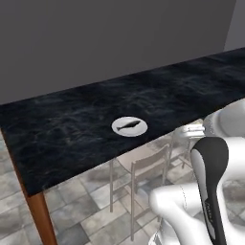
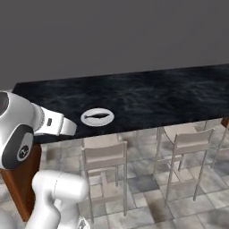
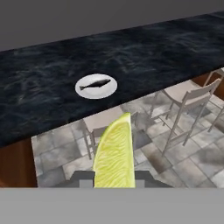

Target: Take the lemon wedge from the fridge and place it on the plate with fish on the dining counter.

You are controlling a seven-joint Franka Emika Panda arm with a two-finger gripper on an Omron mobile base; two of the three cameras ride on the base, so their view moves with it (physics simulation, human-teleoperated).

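The gripper (image 3: 114, 183) is closed on the lemon wedge (image 3: 114, 155), its two dark fingertips (image 3: 85, 179) pinching the base of the slice in the hand view. The wedge stands upright, pale yellow with a ribbed, pulpy face and a greener rind edge, tapering to a point. Beyond it in that view lies the plate (image 3: 96, 86), round, flat and white, carrying a small dark fish (image 3: 94, 85). The plate sits near the front edge of the dining counter (image 3: 144, 57), whose glossy black top is veined like marble. The base views add the counter's brown wooden leg (image 1: 40, 217), pale slat-backed chairs (image 2: 105, 172) tucked beneath, and a grey tiled floor (image 2: 147, 210).
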